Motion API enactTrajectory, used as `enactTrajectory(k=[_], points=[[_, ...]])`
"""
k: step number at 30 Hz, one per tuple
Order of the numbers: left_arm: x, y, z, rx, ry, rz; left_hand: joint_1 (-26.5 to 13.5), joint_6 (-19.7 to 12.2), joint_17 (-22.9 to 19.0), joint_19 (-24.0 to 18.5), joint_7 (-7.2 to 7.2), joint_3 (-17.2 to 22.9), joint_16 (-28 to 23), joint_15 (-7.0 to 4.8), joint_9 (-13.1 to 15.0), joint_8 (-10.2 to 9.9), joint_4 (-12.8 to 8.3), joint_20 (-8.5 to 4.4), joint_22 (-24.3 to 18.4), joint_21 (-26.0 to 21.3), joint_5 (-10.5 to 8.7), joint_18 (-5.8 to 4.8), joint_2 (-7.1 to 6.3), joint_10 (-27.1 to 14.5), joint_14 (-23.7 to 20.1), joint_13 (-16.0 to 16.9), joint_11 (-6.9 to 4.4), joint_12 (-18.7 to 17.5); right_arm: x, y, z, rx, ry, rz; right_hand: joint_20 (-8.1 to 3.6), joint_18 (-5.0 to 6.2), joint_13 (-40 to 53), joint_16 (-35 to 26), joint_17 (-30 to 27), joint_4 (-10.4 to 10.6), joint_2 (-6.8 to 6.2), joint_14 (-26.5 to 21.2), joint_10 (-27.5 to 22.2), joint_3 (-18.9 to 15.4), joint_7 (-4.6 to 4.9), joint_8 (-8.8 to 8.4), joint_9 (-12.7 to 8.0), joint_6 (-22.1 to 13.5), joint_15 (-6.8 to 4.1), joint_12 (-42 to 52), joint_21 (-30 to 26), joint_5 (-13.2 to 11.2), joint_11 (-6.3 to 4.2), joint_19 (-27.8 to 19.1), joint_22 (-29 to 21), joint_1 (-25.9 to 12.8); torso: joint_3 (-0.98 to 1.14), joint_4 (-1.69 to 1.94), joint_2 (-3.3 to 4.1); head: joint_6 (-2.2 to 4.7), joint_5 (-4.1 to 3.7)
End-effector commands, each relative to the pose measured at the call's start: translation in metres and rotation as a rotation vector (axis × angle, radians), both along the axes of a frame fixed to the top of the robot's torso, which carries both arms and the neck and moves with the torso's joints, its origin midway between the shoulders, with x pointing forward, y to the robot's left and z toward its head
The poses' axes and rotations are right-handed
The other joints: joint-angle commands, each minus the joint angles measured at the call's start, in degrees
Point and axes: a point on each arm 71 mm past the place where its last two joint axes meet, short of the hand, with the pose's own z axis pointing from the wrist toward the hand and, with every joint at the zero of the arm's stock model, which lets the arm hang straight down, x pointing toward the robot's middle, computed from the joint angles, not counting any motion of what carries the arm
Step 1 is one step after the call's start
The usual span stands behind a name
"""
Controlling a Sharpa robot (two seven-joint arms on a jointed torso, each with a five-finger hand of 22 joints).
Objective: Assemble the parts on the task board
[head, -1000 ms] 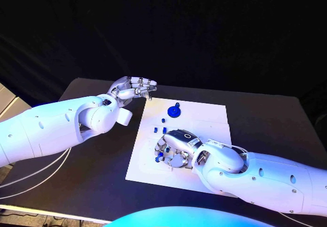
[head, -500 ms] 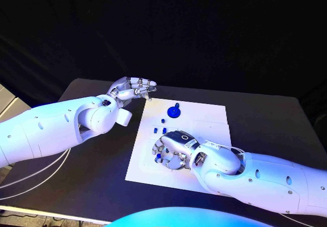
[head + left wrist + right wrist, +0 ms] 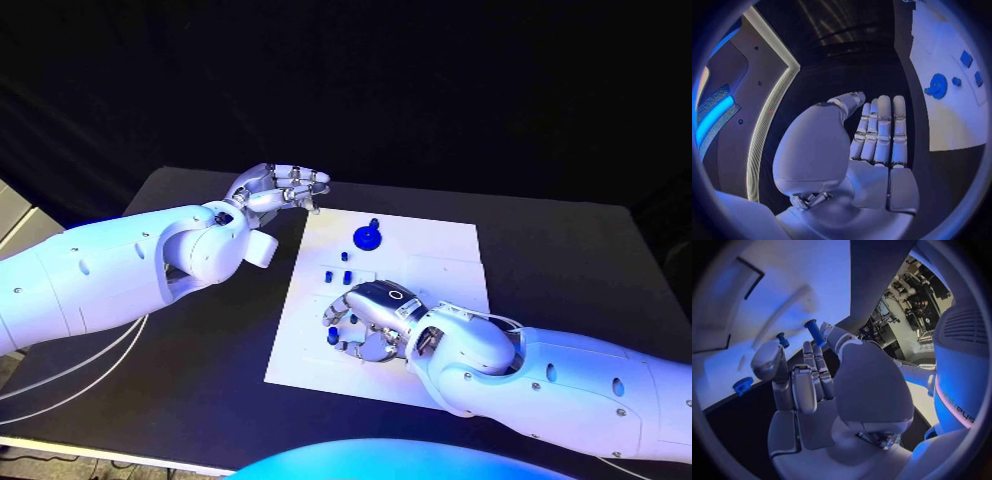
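Note:
The white task board [image 3: 433, 250] lies in the middle of the black table. On its far part rests a round blue part with a short handle [image 3: 369, 236] [image 3: 937, 86], with small blue pieces [image 3: 338, 273] [image 3: 966, 58] nearer. My right hand [image 3: 372, 318] [image 3: 811, 385] hangs over the board's near-left part with its fingers curled down. A blue peg [image 3: 815, 333] stands on the board at its fingertips. A shorter blue peg [image 3: 782, 340] and a ribbed blue piece [image 3: 742, 385] sit close by. My left hand [image 3: 281, 187] [image 3: 879, 135] hovers off the board's far-left corner, fingers straight and holding nothing.
Bare black table [image 3: 188, 350] spreads left of the board, and more table [image 3: 577, 260] lies to its right. White cables [image 3: 72, 375] trail under my left arm near the table's left edge.
My right hand has crept slightly toward the board's near-left edge, fingers still curled. The left hand has stayed where it was.

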Motion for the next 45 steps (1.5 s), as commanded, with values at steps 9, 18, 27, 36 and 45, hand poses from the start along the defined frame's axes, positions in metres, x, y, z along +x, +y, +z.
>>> enactTrajectory(k=[9,18,27,36,45], points=[[0.000,0.000,0.000,-0.010,0.001,-0.011,0.30,0.38,-0.13,0.33,0.12,-0.34,-0.34,-0.39,-0.12,0.33,-0.03,-0.12,0.12,-0.26,0.15,0.20,0.39,0.24,-0.08,-0.06,-0.11,0.25,-0.001,-0.037,0.023,0.155,-0.019,-0.068,0.55,1.60,-0.61,-1.57,-3.32,10.89,0.76,1.01,-6.11,-15.04,-1.29,-2.05,-1.38,-1.95,1.19,6.15,-8.92,1.42,0.84,-2.00,1.73,9.14,0.03,-0.16,-0.15,0.53,-1.13],[-0.001,0.001,-0.002,-0.010,0.007,-0.007,0.26,0.37,-0.14,0.32,0.13,-0.39,-0.36,-0.39,-0.13,0.33,0.00,-0.12,0.13,-0.27,0.14,0.19,0.37,0.21,-0.08,-0.07,-0.10,0.25,0.029,-0.127,0.039,0.205,0.240,-0.361,-1.46,-0.37,1.78,1.37,2.83,12.65,2.22,3.38,11.23,-13.47,0.69,-0.46,-0.98,0.50,-1.23,13.35,4.25,3.01,-2.20,2.87,5.95,6.15,-0.14,-0.75,-0.61,0.88,-3.99],[-0.004,0.000,-0.006,-0.012,0.016,-0.011,0.26,0.37,-0.14,0.32,0.13,-0.39,-0.36,-0.39,-0.13,0.33,0.00,-0.12,0.13,-0.27,0.14,0.19,0.37,0.21,-0.08,-0.07,-0.10,0.25,0.024,-0.193,0.033,0.200,0.399,-0.570,-4.02,-1.68,44.62,3.26,6.61,12.38,2.22,4.34,19.00,-13.70,-1.98,5.09,2.91,1.14,-3.75,51.16,12.21,2.71,-5.29,5.05,9.34,0.70,0.01,-1.24,-0.90,0.55,-6.25],[-0.006,-0.002,-0.010,-0.017,0.024,-0.019,0.26,0.37,-0.14,0.32,0.13,-0.39,-0.36,-0.39,-0.13,0.33,0.00,-0.12,0.13,-0.27,0.14,0.19,0.37,0.21,-0.08,-0.07,-0.10,0.25,0.004,-0.207,0.019,0.023,0.411,-0.653,-3.74,-3.01,77.69,5.91,13.71,12.82,4.10,5.61,28.27,-21.64,-2.08,8.42,6.65,-0.86,-3.50,77.71,20.81,3.24,-4.88,7.15,11.61,-7.33,0.11,-1.45,-1.03,0.12,-6.93],[-0.007,-0.001,-0.010,-0.016,0.025,-0.018,0.16,0.35,-0.16,0.30,0.12,-0.48,-0.37,-0.37,-0.16,0.32,0.07,-0.11,0.14,-0.31,0.15,0.18,0.36,0.19,-0.08,-0.09,-0.10,0.28,-0.005,-0.199,0.006,-0.077,0.386,-0.661,-3.86,-3.74,83.31,6.47,15.57,12.93,4.61,5.96,31.34,-26.43,-2.38,9.74,7.76,-0.63,-3.65,82.23,25.36,4.42,-5.10,8.13,12.59,-9.53,0.05,-1.38,-1.03,-0.45,-6.86]])
